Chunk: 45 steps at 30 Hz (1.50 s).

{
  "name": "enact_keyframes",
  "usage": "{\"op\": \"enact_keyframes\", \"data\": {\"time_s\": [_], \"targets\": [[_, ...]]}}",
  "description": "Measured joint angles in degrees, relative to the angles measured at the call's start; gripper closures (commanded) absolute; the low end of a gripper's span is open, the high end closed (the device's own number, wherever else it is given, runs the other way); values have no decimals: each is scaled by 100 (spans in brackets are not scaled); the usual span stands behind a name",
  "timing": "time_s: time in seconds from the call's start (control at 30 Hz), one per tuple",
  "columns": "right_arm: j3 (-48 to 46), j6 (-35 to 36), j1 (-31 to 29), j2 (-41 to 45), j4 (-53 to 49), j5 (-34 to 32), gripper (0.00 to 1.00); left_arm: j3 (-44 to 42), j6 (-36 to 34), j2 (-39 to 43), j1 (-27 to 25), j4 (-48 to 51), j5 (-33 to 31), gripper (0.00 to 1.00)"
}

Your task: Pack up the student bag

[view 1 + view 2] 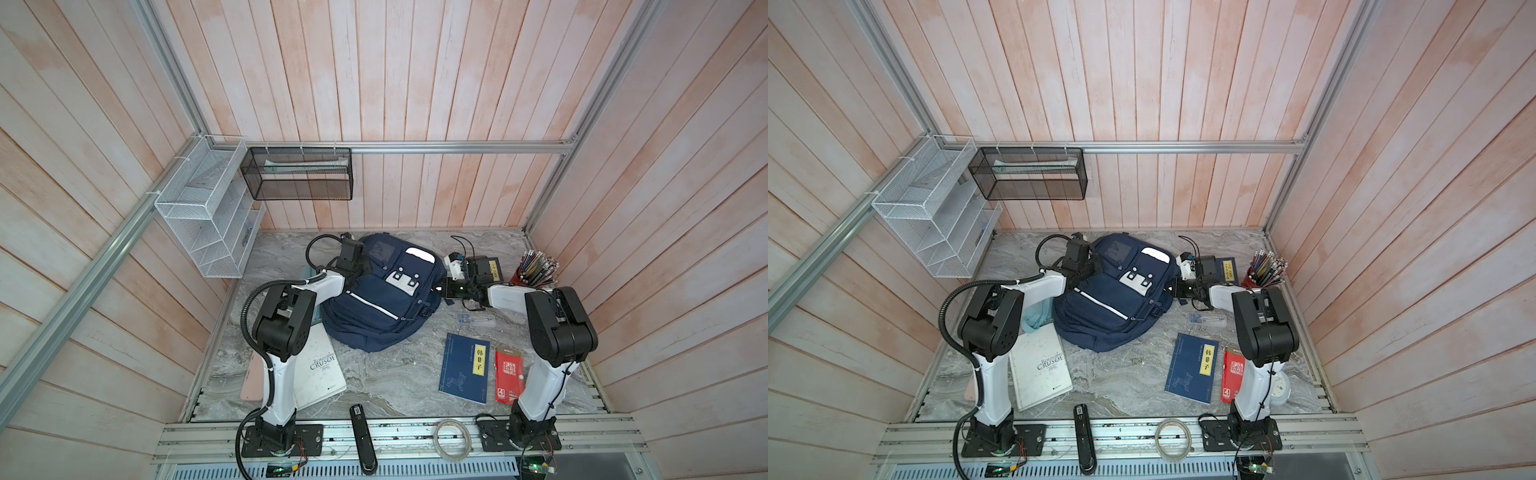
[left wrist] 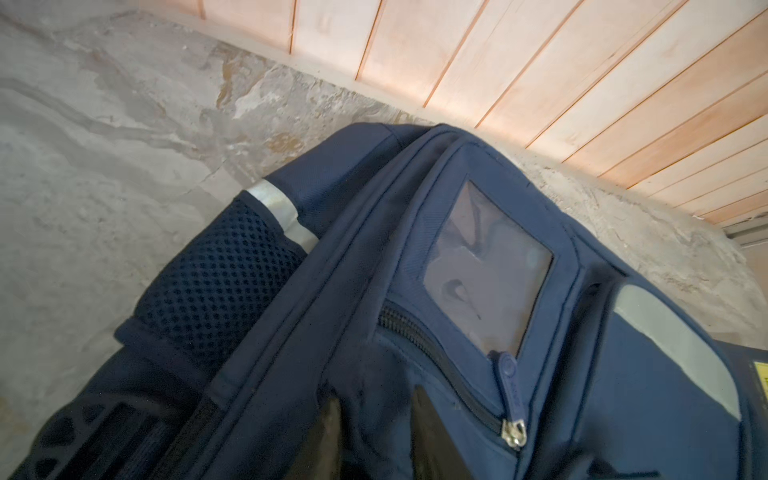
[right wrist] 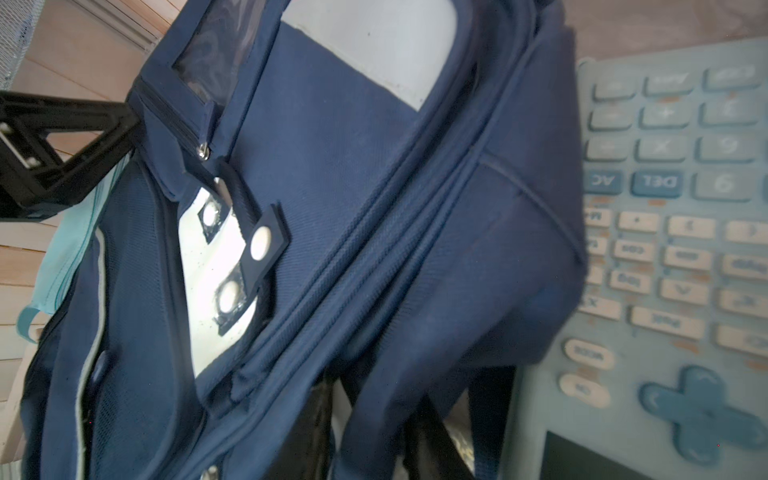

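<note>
Left wrist view: the left gripper has its two dark fingers set narrow, with a ridge of navy cloth bunched between them. This reads as letting go of the large navy blue fabric student bag, just beside its small window pocket.

Right wrist view: the right gripper has a finger on either side of a navy fold on the bag's flank. The frame is blurred, but the fold is not clamped yet. A pale blue plastic calculator lies just beside the bag.

In both top views the student bag lies front-up at upper centre of the grey marbled tabletop, near the back wall. The left gripper is at its upper-left edge and the right gripper at its right edge.

Judgement: the arms flank the bag to steady or spread it for opening, since the visible zips look closed. The navy blue book with yellow label and the white paperback lie unpacked at lower right and lower left, so packing has barely begun.
</note>
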State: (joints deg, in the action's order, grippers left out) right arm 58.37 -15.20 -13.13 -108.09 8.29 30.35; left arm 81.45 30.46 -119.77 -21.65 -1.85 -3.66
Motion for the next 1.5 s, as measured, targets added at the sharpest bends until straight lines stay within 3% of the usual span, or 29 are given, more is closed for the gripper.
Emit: {"op": "enact_keyframes", "data": {"time_s": [0.2, 0.33, 0.47, 0.67, 0.77, 0.93, 1.07, 1.27, 1.5], "targets": [[-76, 42, -227, 59, -234, 0, 64, 706, -116, -411, 35, 98, 96, 67], [-243, 111, -378, 313, -442, 85, 53, 920, -184, -413, 33, 212, 225, 57], [-417, 284, -442, 828, -660, -24, 45, 675, -175, -61, -11, 229, 404, 35], [-511, 817, -455, 1582, -529, -616, 43, -260, -59, 1443, -48, 188, 726, 0], [-518, 1655, -553, 1770, -411, -798, 41, -732, 61, 2273, -55, 46, 1005, 0], [-549, 4242, -1193, 1939, -723, -1325, 34, -1884, 448, 3442, -151, -190, 1519, 0], [-732, 5584, -1368, 1958, -892, -1502, 35, -2868, 750, 3980, -409, -214, 1808, 12], [-776, 6465, -1491, 1735, -1036, -1578, 40, -4164, 1169, 4592, -1001, -140, 1904, 23], [-776, 6749, -1733, 1270, -1298, -1775, 42, -5117, 1622, 5313, -1399, -162, 1731, 30]]}}
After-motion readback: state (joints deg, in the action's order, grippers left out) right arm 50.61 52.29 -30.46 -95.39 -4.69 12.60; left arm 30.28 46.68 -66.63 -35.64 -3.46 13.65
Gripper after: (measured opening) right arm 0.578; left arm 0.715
